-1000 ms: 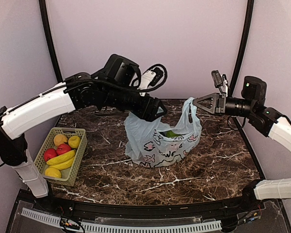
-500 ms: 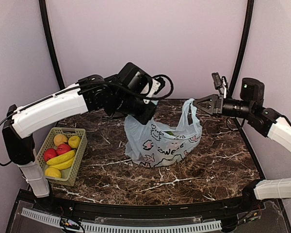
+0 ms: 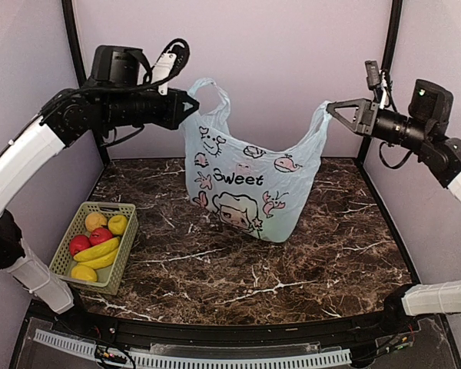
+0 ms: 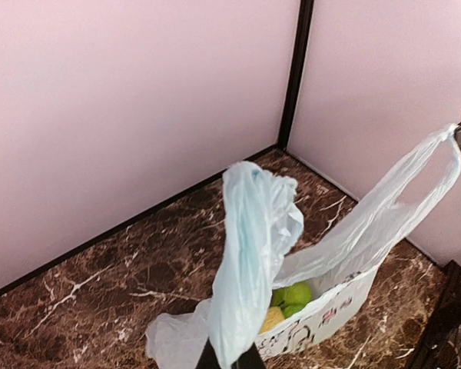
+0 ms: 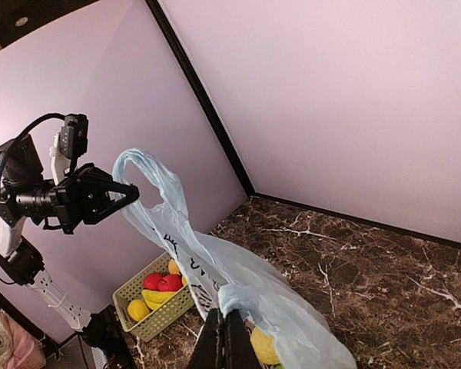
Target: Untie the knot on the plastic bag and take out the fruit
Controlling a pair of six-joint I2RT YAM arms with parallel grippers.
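Observation:
The plastic bag (image 3: 250,184) hangs stretched between my two grippers, its printed side facing the camera and its mouth pulled open. My left gripper (image 3: 190,104) is shut on the left loop handle (image 4: 250,223). My right gripper (image 3: 330,108) is shut on the right handle (image 5: 246,288). The handles are held far apart, and the knot is out of view. Inside the open bag, the left wrist view shows green fruit (image 4: 296,294) beside a yellow piece (image 4: 270,319). The right wrist view shows the yellow piece (image 5: 263,346) just under my fingers.
A green basket (image 3: 131,231) with bananas, red apples and yellow fruit stands at the table's left edge, also visible in the right wrist view (image 5: 165,311). The marble tabletop (image 3: 238,269) lies below, and pink walls close in behind and at both sides.
My left gripper shut on the left handle. Both arms then rose and spread apart, lifting the slumped bag off the table and stretching it open.

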